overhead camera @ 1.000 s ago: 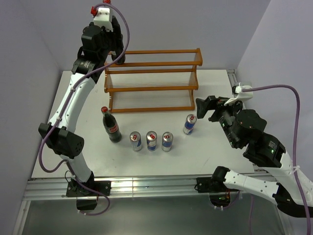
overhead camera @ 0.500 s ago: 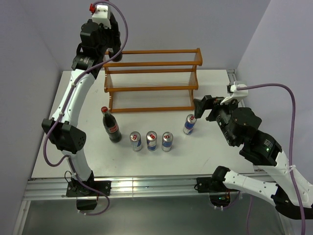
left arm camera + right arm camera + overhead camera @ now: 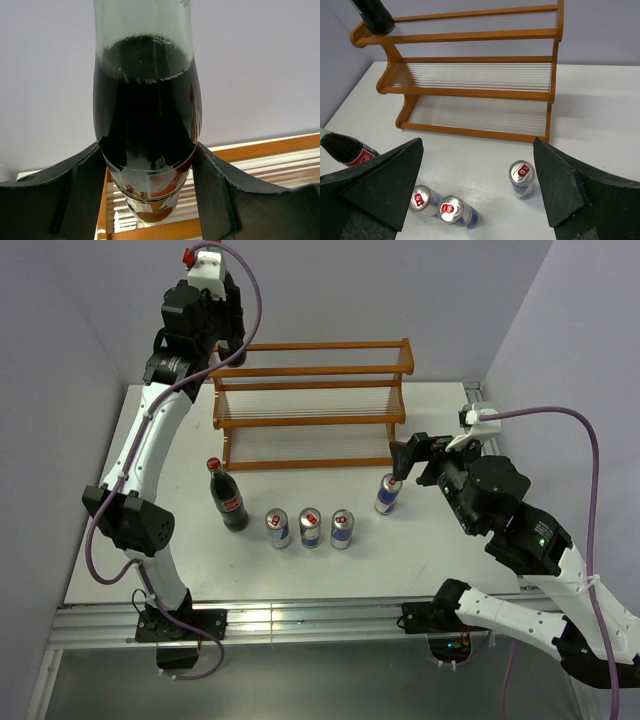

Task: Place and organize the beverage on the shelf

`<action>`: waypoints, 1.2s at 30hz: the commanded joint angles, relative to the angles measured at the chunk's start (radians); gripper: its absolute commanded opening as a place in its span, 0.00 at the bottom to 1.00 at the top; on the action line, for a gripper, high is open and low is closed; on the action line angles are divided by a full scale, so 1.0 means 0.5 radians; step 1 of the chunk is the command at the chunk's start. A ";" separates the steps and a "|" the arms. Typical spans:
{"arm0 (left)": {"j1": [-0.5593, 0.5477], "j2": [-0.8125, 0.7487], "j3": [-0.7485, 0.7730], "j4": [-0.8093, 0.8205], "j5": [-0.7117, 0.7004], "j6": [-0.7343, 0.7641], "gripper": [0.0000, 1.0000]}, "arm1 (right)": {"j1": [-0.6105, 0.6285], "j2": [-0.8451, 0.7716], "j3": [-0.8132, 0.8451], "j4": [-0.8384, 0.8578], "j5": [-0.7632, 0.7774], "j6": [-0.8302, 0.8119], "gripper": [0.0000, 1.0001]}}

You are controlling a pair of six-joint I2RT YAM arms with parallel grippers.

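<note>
My left gripper (image 3: 216, 340) is shut on a dark cola bottle (image 3: 147, 125), held between both fingers over the left end of the top tier of the orange-brown shelf (image 3: 310, 405). The bottle's base (image 3: 374, 17) shows in the right wrist view at the shelf's (image 3: 470, 65) top-left corner; I cannot tell if it touches. The second cola bottle (image 3: 228, 497) stands on the table, with three cans (image 3: 310, 527) in a row to its right. A fourth can (image 3: 388, 493) stands apart. My right gripper (image 3: 408, 458) is open and empty, just above and right of that can (image 3: 522, 178).
The white table (image 3: 440, 560) ends at a metal rail in front. Grey walls stand close behind the shelf and at both sides. In the right wrist view two cans (image 3: 452, 210) and the standing bottle (image 3: 347, 150) lie at lower left.
My right gripper has moved left, closer to the lone can. My left arm has shifted a little, still holding the bottle over the shelf's top-left end.
</note>
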 commanded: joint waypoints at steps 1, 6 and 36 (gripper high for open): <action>0.010 -0.266 0.050 0.411 -0.068 0.067 0.00 | -0.022 0.025 -0.013 0.122 -0.033 0.029 0.97; 0.010 -0.336 -0.087 0.466 -0.083 0.046 0.00 | -0.025 0.035 -0.013 0.134 -0.055 0.029 0.97; 0.059 -0.318 -0.195 0.441 -0.062 -0.056 0.74 | -0.028 0.032 -0.041 0.177 -0.104 0.026 0.97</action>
